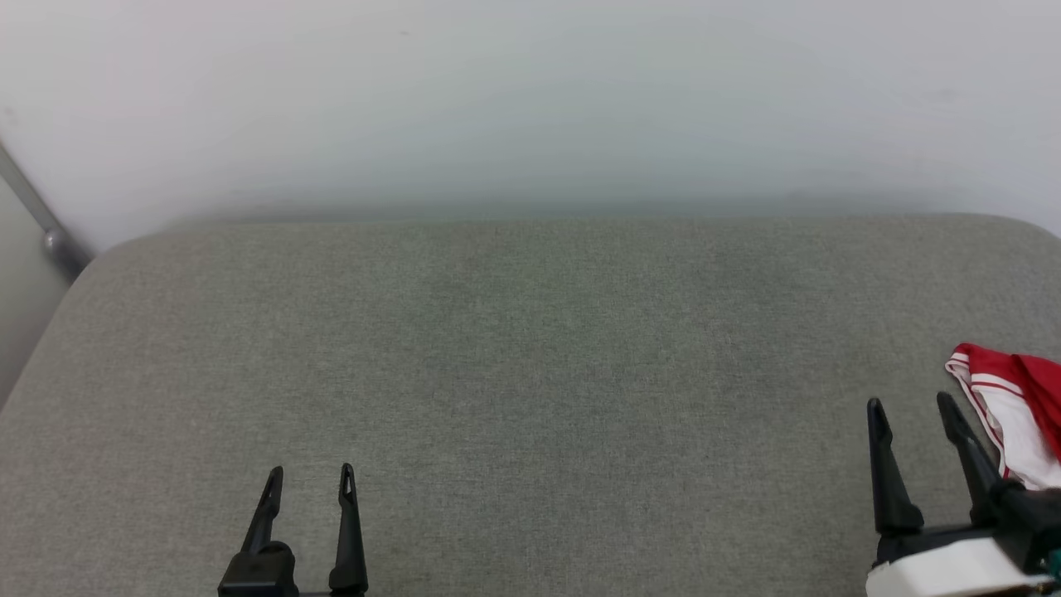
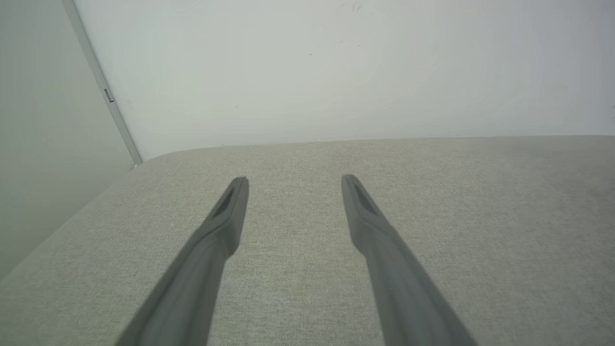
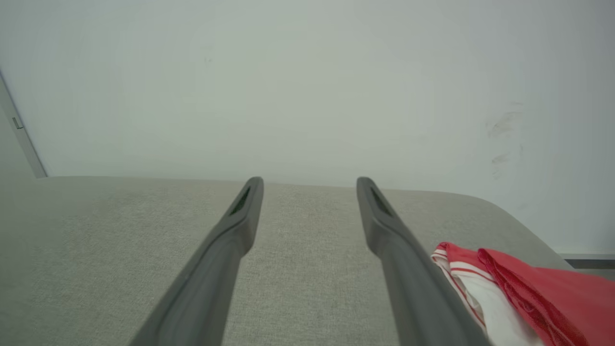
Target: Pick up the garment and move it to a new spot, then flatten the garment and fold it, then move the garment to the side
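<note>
Two grippers hang over a grey fabric-covered pad (image 1: 530, 348) with rounded corners, which runs back to a pale wall (image 1: 530, 99). The left gripper (image 1: 311, 469) shows at the lower left of the head view with its two dark fingers pointing toward the wall. The fingers stand well apart with nothing between them, and the left wrist view shows only bare grey weave under and between the fingers (image 2: 226, 221). The right gripper (image 1: 909, 400) sits at the lower right of the head view, a little further up the picture than the left one. Its jaws are likewise spread wide and hold nothing. The garment (image 1: 1019, 406), a red T-shirt with a white sleeve and white trim carrying thin red stripes, lies bunched on the pad at the far right edge of the head view, where the frame cuts it off. It is just to the right of the right gripper's right-hand finger, outside the jaws. In the right wrist view the striped white sleeve lies nearest that finger, with folds of red cloth beyond it, and the finger hides part of the sleeve. Finger and cloth do not touch. A thin grey metal strip (image 1: 33, 207) slants down the wall at the far left, past the pad's back left corner.
</note>
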`<state>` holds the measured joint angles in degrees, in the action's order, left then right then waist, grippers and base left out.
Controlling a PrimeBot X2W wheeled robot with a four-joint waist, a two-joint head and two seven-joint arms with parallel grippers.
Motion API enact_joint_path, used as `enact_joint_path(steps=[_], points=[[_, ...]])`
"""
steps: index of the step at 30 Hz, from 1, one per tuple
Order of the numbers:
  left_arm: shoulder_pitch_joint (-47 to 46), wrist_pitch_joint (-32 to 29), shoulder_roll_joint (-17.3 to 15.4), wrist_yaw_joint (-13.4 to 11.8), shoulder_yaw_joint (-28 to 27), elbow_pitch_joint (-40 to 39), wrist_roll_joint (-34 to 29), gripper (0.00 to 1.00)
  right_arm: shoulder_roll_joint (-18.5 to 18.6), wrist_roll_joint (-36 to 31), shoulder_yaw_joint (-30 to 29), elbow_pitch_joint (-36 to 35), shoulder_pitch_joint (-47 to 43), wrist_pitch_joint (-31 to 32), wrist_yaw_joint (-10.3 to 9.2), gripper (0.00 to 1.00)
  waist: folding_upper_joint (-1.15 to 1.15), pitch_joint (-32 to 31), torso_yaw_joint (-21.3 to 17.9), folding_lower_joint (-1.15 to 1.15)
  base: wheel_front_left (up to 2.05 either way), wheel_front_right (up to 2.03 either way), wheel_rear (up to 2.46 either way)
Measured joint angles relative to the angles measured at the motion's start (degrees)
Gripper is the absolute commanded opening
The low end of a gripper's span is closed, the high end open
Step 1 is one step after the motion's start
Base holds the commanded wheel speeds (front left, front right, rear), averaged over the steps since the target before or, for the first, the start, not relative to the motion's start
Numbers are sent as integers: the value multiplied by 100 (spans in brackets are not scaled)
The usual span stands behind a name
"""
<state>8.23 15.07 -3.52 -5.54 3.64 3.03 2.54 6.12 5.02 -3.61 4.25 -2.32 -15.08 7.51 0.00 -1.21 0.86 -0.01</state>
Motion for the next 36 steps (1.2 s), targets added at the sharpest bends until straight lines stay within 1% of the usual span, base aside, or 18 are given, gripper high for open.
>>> enact_joint_path(steps=[10,15,21,22,28,36], points=[[96,0,15,101,24,48,33,100,-255,58,-132,-414,-679,0,0,100,0,-227,106,0,0,0,0],[151,0,24,163,34,14,77,100,-296,92,-176,-605,-931,-1,0,100,0,-300,154,0,0,0,0],[197,1,32,238,27,-24,120,100,-308,192,-169,-650,-1029,0,0,100,0,-318,162,0,0,0,0],[198,0,33,276,22,-45,165,0,-308,200,-159,-650,-1046,0,0,0,0,-317,162,1,0,0,0],[266,-35,44,282,12,229,199,0,-312,226,-132,-356,-1074,30,0,0,0,-316,162,0,0,0,0],[196,-240,43,377,-55,339,1137,0,-310,1134,-113,-202,-1018,214,0,0,0,-286,145,1,0,0,0]])
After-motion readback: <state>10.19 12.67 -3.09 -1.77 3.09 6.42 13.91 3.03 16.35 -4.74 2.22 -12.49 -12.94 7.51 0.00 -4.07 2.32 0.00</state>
